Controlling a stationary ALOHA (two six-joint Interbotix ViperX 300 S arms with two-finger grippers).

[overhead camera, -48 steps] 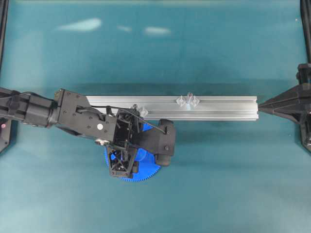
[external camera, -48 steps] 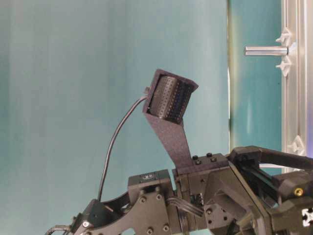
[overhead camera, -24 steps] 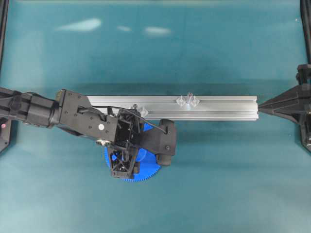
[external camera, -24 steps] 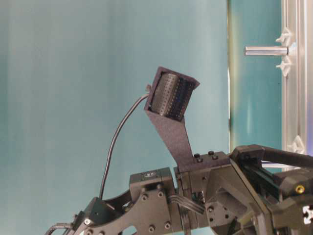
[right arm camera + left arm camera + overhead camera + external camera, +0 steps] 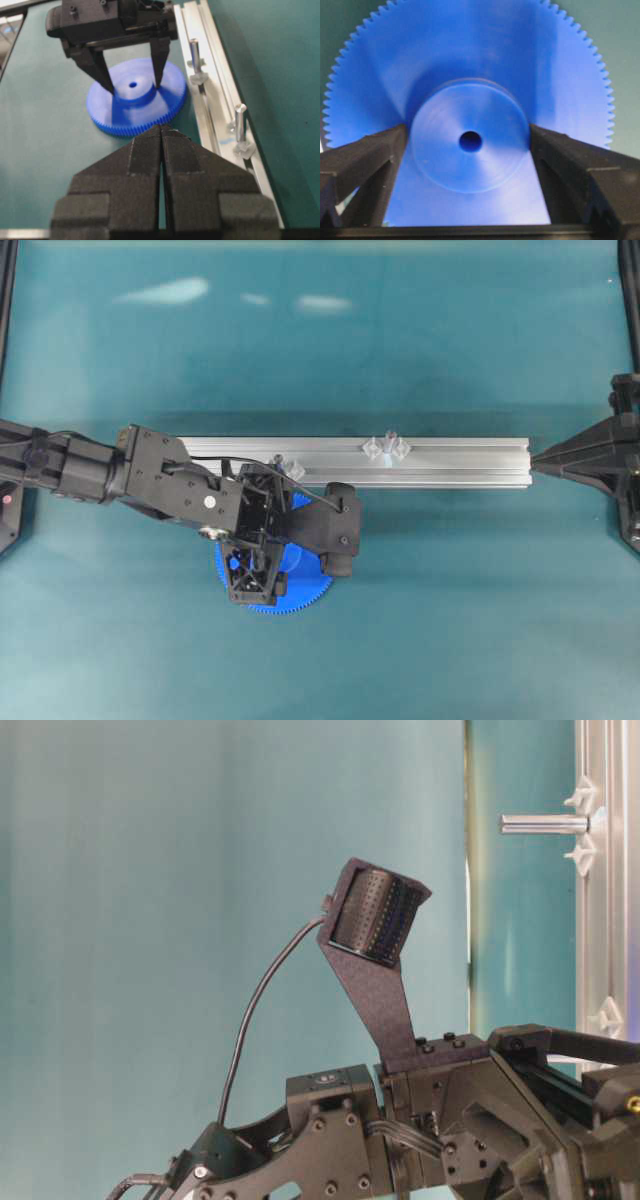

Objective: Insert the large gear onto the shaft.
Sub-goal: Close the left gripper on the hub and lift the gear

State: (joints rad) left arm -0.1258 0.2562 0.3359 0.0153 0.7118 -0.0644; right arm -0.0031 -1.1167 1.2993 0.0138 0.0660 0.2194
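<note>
Overhead looks straight down; both wrist views share the large gear (image 5: 470,100).

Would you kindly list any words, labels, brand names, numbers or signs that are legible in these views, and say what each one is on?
None can be read: the large gear, the aluminium rail, both shafts, the table and both arms show no legible text.
A small mark sits on the left arm in the table-level view, too small to read.

Matte black arm (image 5: 160,480), looped cable (image 5: 262,1005)
</note>
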